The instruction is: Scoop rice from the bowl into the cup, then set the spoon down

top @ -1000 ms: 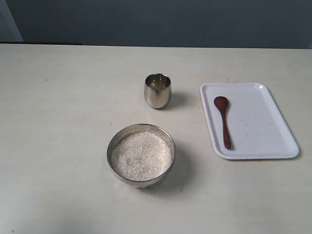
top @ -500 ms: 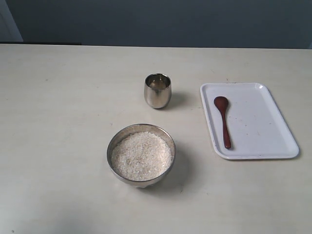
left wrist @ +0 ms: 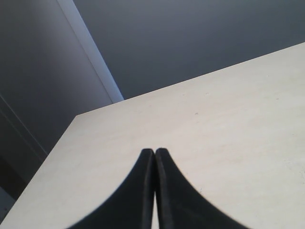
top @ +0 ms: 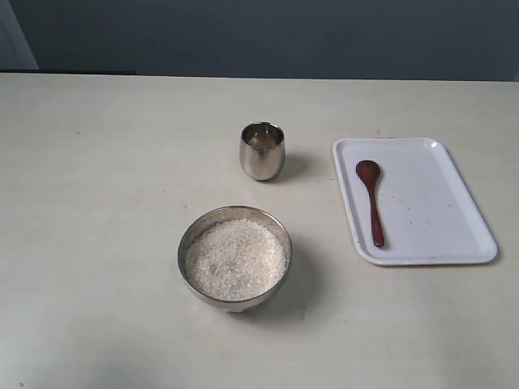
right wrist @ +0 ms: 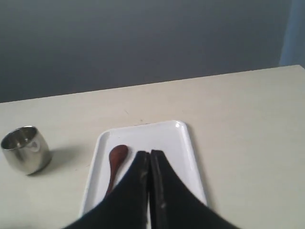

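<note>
Bowl: the wide, round, shiny steel bowl (top: 235, 305) stands upright on the pale cream counter (top: 97, 203), toward the near side in the exterior view.
Rice: a mass of small white uncooked grains of rice (top: 235, 259) fills the bowl almost to its rim, with a fairly level surface.
Cup: the small, rounded, shiny steel cup (top: 262, 151) (right wrist: 26, 149) stands upright on the counter beyond the bowl and apart from it. What it holds I cannot tell.
Tray: a white rectangular plastic tray (top: 430, 203) (right wrist: 167, 143) with rounded corners lies flat on the counter, to the right of the cup and bowl and touching neither.
Spoon: the slim, dark reddish-brown wooden spoon (top: 373, 203) (right wrist: 116, 160) lies flat on the tray's left part, its round scoop at the far end and its thin handle running toward the near edge.
Left tool: the black two-fingered left tool (left wrist: 155, 151) has its fingers pressed together with nothing between them, over bare counter near a corner.
Right tool: the black two-fingered right tool (right wrist: 150, 153) is closed tight and empty. Its tips are high up and short of the tray, pointing toward it, just beside the spoon's handle in the right wrist view.
</note>
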Available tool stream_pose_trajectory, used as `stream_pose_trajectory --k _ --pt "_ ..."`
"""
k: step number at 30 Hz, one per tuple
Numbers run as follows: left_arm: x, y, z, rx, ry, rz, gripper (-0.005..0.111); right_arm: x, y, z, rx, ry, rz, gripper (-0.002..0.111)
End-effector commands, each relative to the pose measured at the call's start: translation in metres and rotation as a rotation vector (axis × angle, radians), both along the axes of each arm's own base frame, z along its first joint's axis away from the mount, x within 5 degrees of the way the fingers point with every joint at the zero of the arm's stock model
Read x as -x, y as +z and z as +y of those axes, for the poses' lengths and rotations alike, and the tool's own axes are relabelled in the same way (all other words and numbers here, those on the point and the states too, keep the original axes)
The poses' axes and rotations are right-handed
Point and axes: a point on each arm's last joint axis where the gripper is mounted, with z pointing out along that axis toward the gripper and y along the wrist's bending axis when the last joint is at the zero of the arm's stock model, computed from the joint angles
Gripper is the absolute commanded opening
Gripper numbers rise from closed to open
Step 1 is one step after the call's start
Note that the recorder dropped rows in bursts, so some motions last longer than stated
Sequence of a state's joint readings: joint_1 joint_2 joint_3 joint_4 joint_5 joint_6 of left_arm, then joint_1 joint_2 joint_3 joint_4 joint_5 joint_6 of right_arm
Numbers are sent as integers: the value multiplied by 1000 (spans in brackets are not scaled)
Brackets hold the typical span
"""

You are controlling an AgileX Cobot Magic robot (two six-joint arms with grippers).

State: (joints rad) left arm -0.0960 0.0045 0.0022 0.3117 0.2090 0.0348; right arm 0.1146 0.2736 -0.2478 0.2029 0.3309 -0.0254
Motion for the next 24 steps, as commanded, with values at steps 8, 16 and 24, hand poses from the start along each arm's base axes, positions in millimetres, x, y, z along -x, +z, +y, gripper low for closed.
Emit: stream_pose_trajectory --k 8,16,24 --pt "0 1 0 10 -6 -10 0 13 -33 -9 4 -117 -36 -1" --pt "0 1 0 12 -7 -10 0 13 -54 -9 16 -120 -2 -1" --pt "0 1 0 12 -7 -10 0 16 -63 -10 24 -127 -48 -1"
